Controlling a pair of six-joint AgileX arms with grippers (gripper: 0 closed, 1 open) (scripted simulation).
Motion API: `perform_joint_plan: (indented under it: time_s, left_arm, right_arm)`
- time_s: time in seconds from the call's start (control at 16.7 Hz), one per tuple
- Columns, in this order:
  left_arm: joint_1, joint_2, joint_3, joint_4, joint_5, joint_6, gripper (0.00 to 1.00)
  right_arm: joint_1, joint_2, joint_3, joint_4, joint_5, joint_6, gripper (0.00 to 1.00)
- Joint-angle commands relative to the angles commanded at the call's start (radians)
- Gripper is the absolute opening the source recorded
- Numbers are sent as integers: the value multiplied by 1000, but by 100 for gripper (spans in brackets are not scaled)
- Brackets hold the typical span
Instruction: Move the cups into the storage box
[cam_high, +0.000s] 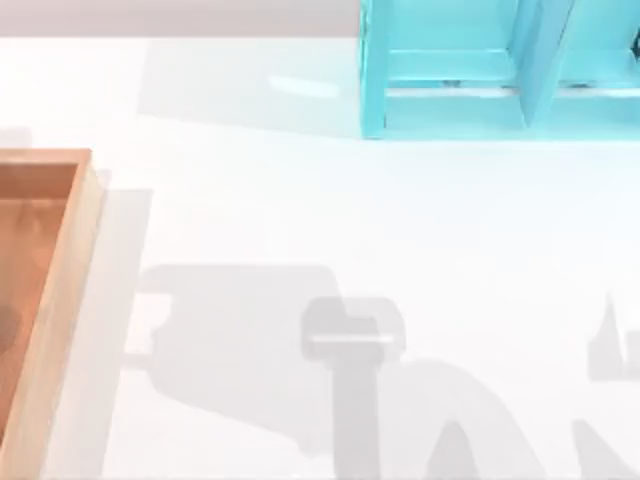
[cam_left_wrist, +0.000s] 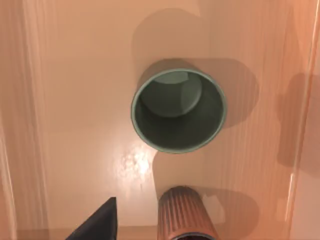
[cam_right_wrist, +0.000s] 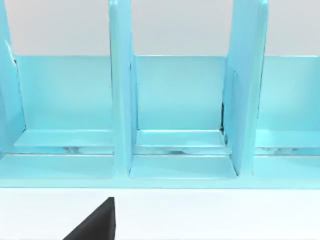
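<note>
Top view, scene: the storage box (cam_high: 60, 300), light wooden walls around an orange-brown floor, sits at the left edge of the white worktop (cam_high: 400, 220); a turquoise shelf unit (cam_high: 480, 70) stands at the far side, right of centre. Arm shadows fall across the near half of the worktop.

Left wrist view, cups: the olive green cup (cam_left_wrist: 178, 110) stands upright on the box floor, mouth open to the camera, squat and smooth-walled. Just beside it, apart by a narrow strip of floor, stands the dark red-brown cup (cam_left_wrist: 185, 215), narrow and ribbed, cut off at the picture's edge.

Left wrist view, gripper: one dark fingertip of the left gripper (cam_left_wrist: 97, 225) shows beside the ribbed cup without touching it; whether it is spread or closed I cannot tell.

Left wrist view, step: both cups appear to rest inside the box, so the placing looks done, and the task all but finished.

Left wrist view, next move: likely a straight lift clear of the box, keeping off the ribbed cup, which sits close enough to be knocked.

Right wrist view, idle arm: the right gripper (cam_right_wrist: 95, 225), one dark fingertip in view, faces the shelf unit's empty compartments; its state cannot be told.
</note>
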Motion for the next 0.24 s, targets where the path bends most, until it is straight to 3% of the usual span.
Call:
perform_joint_plan:
  time_s: [0.24]
  left_arm:
    - [-3,-1,66,-67,0,-1,100]
  right_arm:
    - [0,0,0,0,0,0,100]
